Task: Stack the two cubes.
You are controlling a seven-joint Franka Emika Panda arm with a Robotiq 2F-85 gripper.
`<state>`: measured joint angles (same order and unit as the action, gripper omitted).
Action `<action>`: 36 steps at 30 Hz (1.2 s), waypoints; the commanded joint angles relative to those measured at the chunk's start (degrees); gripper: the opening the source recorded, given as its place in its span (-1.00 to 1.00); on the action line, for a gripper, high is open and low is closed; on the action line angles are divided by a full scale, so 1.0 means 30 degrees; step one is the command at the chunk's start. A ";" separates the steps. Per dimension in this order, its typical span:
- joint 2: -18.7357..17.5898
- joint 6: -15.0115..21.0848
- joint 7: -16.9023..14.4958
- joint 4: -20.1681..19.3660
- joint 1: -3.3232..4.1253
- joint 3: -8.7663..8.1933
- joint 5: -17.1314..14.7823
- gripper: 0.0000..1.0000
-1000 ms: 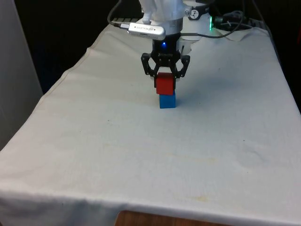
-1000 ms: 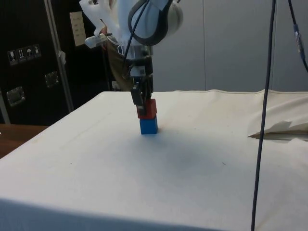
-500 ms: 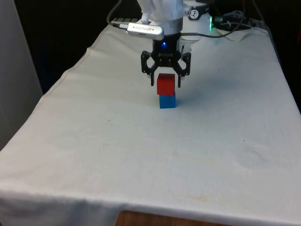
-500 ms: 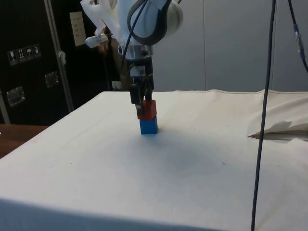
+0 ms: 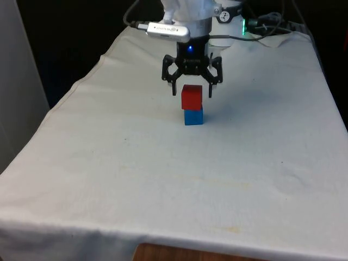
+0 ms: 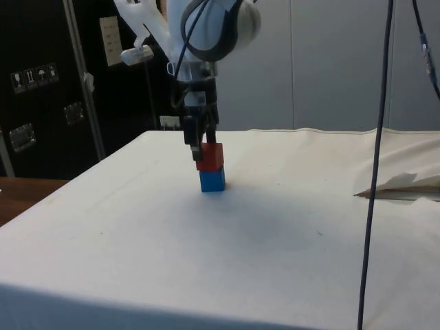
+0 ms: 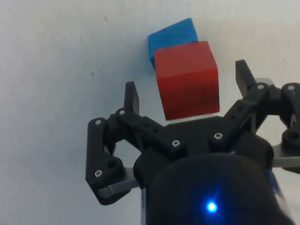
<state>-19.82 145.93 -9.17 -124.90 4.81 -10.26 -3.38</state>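
Observation:
A red cube (image 5: 191, 97) rests on top of a blue cube (image 5: 193, 117) near the far middle of the white cloth; the same stack shows in the side view as red cube (image 6: 210, 156) over blue cube (image 6: 212, 179). My gripper (image 5: 192, 92) hangs just above the stack, open, its fingers spread wide to either side of the red cube's top without touching it. From the wrist, the red cube (image 7: 186, 78) sits between the fingertips (image 7: 131, 96) with clear gaps, and the blue cube (image 7: 171, 39) peeks out behind it, slightly offset.
The white cloth (image 5: 163, 179) spreads wide around the stack. A dark cable (image 6: 375, 165) hangs down in the side view's foreground, and cables (image 5: 266, 27) lie at the table's far end.
The gripper has let go of the red cube, spread its fingers wide and risen slightly. The red cube stays on the blue one.

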 commanded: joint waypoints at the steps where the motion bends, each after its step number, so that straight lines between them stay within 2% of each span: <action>1: 0.0516 -0.0592 0.0000 -0.0019 0.0019 0.0019 -0.0019 1.00; 9: 0.1585 -0.1891 0.0210 0.0191 0.0229 0.0019 0.0191 1.00; 10: 0.1528 -0.1642 0.0019 0.0095 0.0153 0.0057 0.0038 1.00; 11: 0.1681 -0.2005 0.0229 0.0229 0.0248 0.0038 0.0191 1.00; 15: 0.2005 -0.2483 0.0382 0.0477 0.0306 0.0153 0.0229 1.00; 18: 0.2273 -0.2979 0.0573 0.0745 0.0363 0.0325 0.0229 1.00; 19: 0.2235 -0.2807 0.0325 0.0707 0.0267 0.0382 0.0038 1.00; 20: 0.2349 -0.3094 0.0630 0.0821 0.0382 0.0382 0.0229 1.00; 25: 0.2846 -0.3686 0.1050 0.1070 0.0458 0.0783 0.0267 1.00; 27: 0.2884 -0.3629 0.0879 0.1089 0.0363 0.0917 0.0076 1.00; 28: 0.3075 -0.3934 0.1203 0.1146 0.0477 0.0936 0.0267 1.00; 35: 0.3915 -0.4851 0.1719 0.1490 0.0554 0.1471 0.0286 1.00; 36: 0.3801 -0.4565 0.1432 0.1375 0.0458 0.1451 0.0095 1.00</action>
<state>-8.14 131.84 -4.70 -120.61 6.19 -5.67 -3.09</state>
